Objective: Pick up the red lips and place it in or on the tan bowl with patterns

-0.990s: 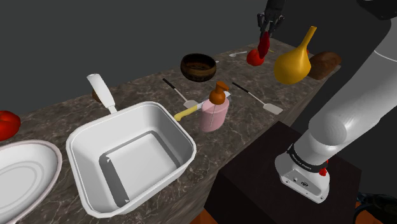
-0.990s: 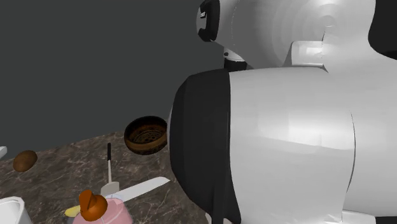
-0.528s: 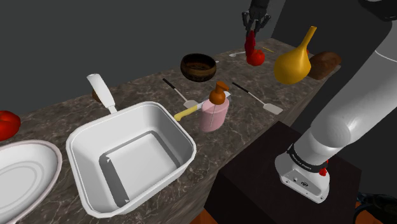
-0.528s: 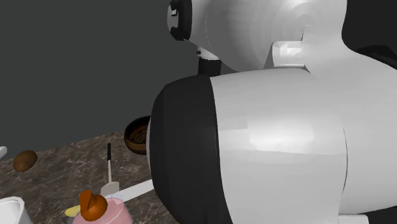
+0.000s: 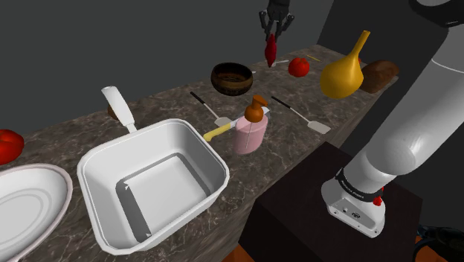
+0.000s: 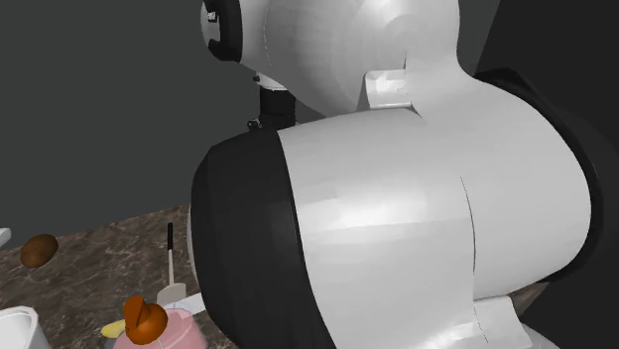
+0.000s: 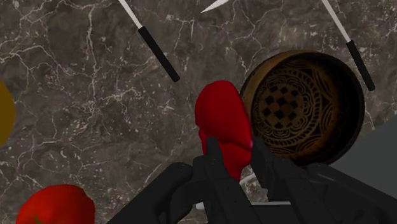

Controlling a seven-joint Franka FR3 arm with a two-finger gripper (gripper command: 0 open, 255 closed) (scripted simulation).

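Red lips pinched in claw — aloft over marbled counter, near brown patterned bowl.

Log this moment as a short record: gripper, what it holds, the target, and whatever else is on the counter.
gripper: shut on the lips, raised above the counter
bowl: brown, patterned inside, empty, upright on the counter
lips versus bowl: just beside its rim in the wrist view, not yet in it
nearby: red fruit, yellow gourd, pink bottle, white tub
task state: lips lifted, not placed
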